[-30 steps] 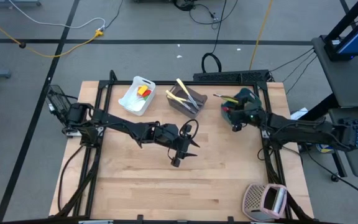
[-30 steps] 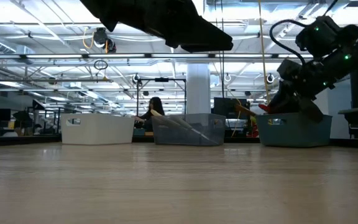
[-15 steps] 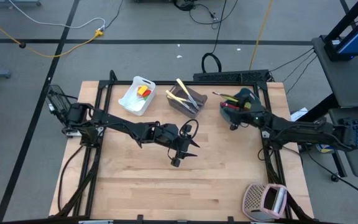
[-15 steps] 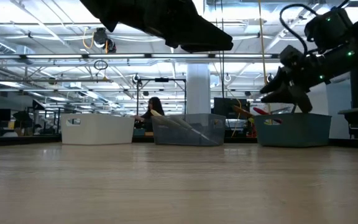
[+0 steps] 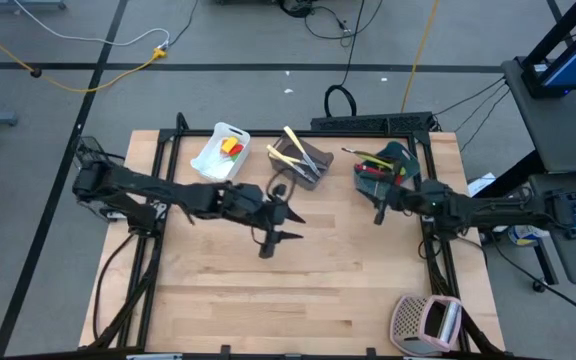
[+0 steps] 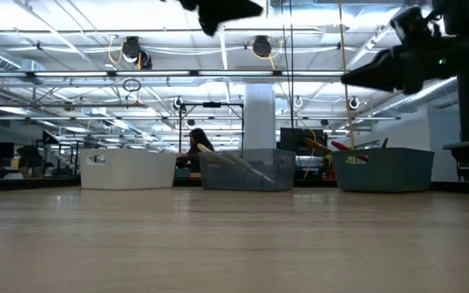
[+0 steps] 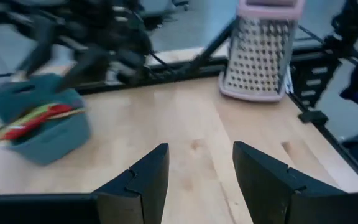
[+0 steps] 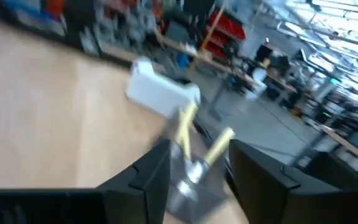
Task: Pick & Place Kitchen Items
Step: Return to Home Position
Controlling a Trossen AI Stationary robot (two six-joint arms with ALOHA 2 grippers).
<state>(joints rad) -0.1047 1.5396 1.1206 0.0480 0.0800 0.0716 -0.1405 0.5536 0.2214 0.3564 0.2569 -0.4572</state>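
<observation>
Slim utensils lie in three tubs along the table's far side. Yellow and red ones [image 5: 231, 147] are in the white tub [image 5: 211, 163]. Cream-handled knives [image 5: 296, 149] stick out of the grey tub [image 5: 294, 167], and show too as cream handles [image 8: 185, 123]. Red and green utensils [image 5: 374, 165] are in the teal tub [image 5: 400, 156], also seen as the teal tub [image 7: 48, 134]. My left gripper [image 5: 271, 238] [image 7: 197, 158] hovers open and empty over mid-table. My right gripper [image 5: 378, 212] [image 8: 197, 152] is open and empty, just near of the teal tub.
A perforated pink-and-white basket sits at the table's near right corner. A black frame [image 5: 168, 160] runs along the left, far and right edges. Bare wood [image 5: 298, 300] fills the near half of the table.
My right gripper has drawn back from the teal tub toward the near edge and risen above the tub's rim. My left gripper has moved a little toward the table's left and lifted higher, leaving most of the low view.
</observation>
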